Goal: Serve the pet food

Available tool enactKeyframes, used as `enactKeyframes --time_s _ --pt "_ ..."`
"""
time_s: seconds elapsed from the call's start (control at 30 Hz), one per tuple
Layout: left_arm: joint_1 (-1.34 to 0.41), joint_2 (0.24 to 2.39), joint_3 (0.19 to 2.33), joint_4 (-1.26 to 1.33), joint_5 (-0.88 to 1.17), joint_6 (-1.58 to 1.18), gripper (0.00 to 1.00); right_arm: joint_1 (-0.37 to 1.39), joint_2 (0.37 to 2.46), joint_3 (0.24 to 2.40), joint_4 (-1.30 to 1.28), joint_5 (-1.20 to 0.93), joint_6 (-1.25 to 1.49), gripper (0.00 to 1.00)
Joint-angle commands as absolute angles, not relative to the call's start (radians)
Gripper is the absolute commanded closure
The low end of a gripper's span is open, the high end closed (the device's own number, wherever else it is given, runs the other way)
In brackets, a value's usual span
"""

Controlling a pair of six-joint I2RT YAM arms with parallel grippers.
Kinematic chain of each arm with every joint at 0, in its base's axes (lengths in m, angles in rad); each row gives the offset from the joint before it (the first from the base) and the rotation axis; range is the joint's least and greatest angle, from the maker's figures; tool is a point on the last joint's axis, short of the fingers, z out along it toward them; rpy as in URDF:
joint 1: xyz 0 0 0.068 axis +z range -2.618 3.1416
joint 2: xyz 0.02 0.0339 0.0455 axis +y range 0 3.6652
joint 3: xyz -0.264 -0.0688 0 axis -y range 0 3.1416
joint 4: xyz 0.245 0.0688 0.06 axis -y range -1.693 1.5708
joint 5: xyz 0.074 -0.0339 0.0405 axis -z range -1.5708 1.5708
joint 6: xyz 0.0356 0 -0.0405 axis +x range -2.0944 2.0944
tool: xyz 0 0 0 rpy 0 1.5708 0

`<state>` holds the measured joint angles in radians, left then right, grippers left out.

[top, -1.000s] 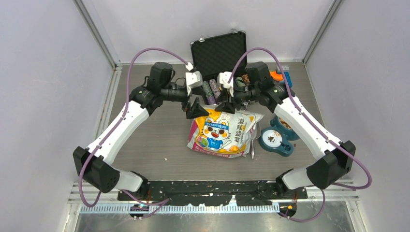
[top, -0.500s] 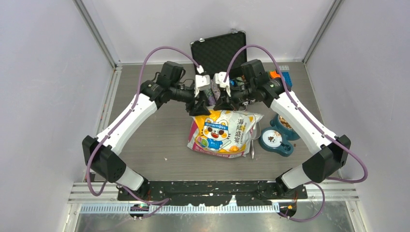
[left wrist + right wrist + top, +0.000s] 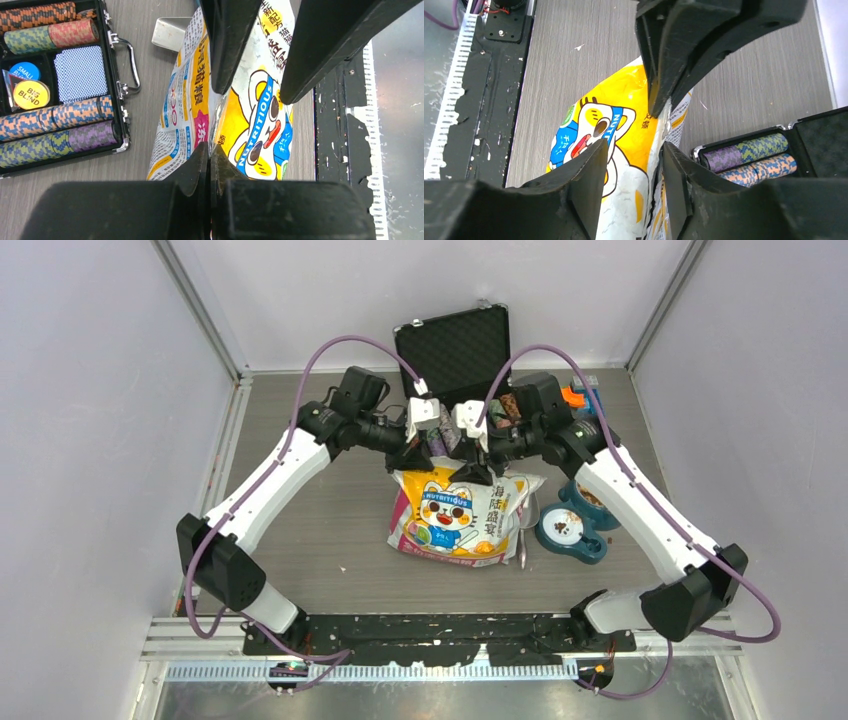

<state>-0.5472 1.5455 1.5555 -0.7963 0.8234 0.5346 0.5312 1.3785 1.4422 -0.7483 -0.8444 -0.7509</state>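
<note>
A printed brown paw mark is seen in the near well of a teal double bowl (image 3: 585, 545). More brown is visible in the far well, which is partly hidden by the right arm. The bowl is set on the bench (image 3: 320, 510), just to the right of a printed bag (image 3: 460, 515) (yellow, white and pink, with a cartoon cat). Whatever is inside the bag cannot be made out.

The bag is stood upright near the middle of the bench, with its top edge up at the grippers. Both arms are bent inward over that edge.

The left gripper (image 3: 210, 152) is closed, and the bag's top edge is pinched between its fingertips. The right gripper (image 3: 634, 146) is held with its jaws apart, one on each side of the same edge, just beside the left gripper. Whether its pads are touching the film cannot be told.

Behind the bag, a black case (image 3: 452, 340) is stood open with its lid upright. Rows of striped chips (image 3: 55, 117) are packed in its tray, along with a blue deck and two round markers. The case and the bag are close together but apart.
</note>
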Motion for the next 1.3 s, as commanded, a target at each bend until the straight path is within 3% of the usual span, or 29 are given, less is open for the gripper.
enactKeyframes --time_s 0.0,0.33,0.43,0.6,0.67,0.73,1.07,1.27 --pt "-0.545 1.51 1.58 -0.795 0.822 0.536 1.0 0.548 1.32 1.421 -0.778 -0.84 -0.864 0.46" --pt "-0.545 1.541 1.672 -0.927 0.916 0.537 1.0 0.585 1.344 1.419 -0.736 -0.679 -0.858 0.47" --pt "-0.546 1.542 1.68 -0.96 0.92 0.552 1.0 0.586 1.349 1.428 -0.725 -0.667 -0.849 0.6" --pt "-0.546 1.54 1.702 -1.005 0.945 0.56 1.0 0.586 1.371 1.467 -0.769 -0.662 -0.847 0.69" --pt "-0.546 1.537 1.71 -1.018 0.948 0.564 1.0 0.586 1.39 1.493 -0.813 -0.671 -0.858 0.85" --pt "-0.546 1.53 1.707 -1.026 0.952 0.578 1.0 0.586 1.41 1.521 -0.86 -0.678 -0.851 0.94" --pt "-0.499 1.459 1.618 -0.959 0.759 0.557 1.0 0.552 1.405 1.563 -0.939 -0.599 -0.853 0.95" --pt "-0.365 1.352 1.501 -0.806 0.775 0.484 1.0 0.404 1.314 1.514 -0.937 -0.616 -0.826 0.95"
